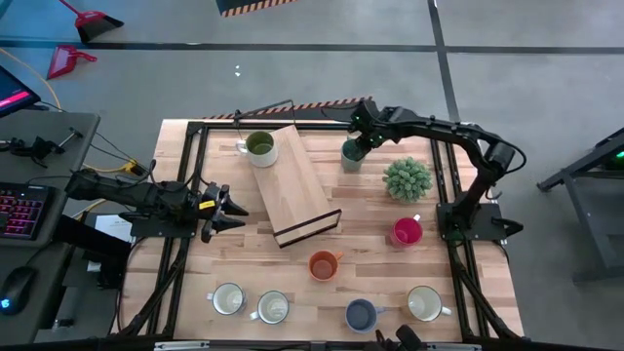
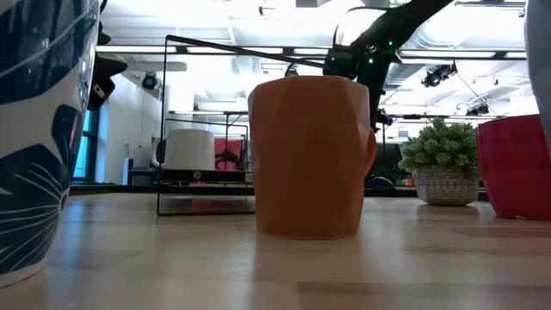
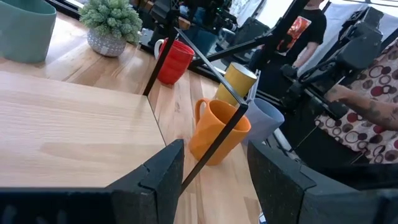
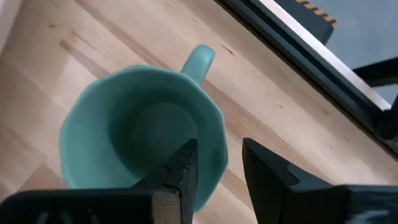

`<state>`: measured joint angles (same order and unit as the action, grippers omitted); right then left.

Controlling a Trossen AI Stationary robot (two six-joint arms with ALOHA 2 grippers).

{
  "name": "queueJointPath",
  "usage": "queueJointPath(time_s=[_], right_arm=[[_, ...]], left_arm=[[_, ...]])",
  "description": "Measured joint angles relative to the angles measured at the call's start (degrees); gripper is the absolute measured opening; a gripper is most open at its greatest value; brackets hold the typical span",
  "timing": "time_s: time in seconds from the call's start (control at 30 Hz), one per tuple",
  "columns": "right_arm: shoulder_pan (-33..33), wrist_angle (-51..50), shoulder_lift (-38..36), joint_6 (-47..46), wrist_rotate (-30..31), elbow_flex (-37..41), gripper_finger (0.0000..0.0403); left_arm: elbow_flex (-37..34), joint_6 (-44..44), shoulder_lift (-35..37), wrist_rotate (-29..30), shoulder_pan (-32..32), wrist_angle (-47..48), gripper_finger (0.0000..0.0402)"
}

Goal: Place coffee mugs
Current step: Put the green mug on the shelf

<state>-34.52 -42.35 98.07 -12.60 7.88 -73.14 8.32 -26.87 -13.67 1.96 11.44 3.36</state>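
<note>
High view has the right gripper (image 1: pixel 356 139) reaching over the teal mug (image 1: pixel 352 155) at the far side of the bench (image 1: pixel 458 292), just beside the plant (image 1: pixel 407 179). Right wrist view shows one finger inside the mug and the other outside, straddling its wall with a little slack, so the rim is not clearly pinched. Over on the left, the left gripper (image 1: pixel 234 209) hangs open beside the wooden board (image 1: pixel 291 183), which carries the olive mug (image 1: pixel 259 147).
</note>
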Motion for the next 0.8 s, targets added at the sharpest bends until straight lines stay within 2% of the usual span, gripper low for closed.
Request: queueJointPath(time_s=[0.63, 0.8], right_arm=[[0.0, 0.0, 5.9, -7.0, -5.4, 0.0, 0.0102], [0.0, 0.3, 5.9, -8.4, -6.8, 0.0, 0.0065]], left_arm=[[0.0, 0.0, 0.0, 0.0, 0.0, -0.2, 0.0165], [0.0, 0.0, 0.0, 0.0, 0.0, -0.2, 0.0165]])
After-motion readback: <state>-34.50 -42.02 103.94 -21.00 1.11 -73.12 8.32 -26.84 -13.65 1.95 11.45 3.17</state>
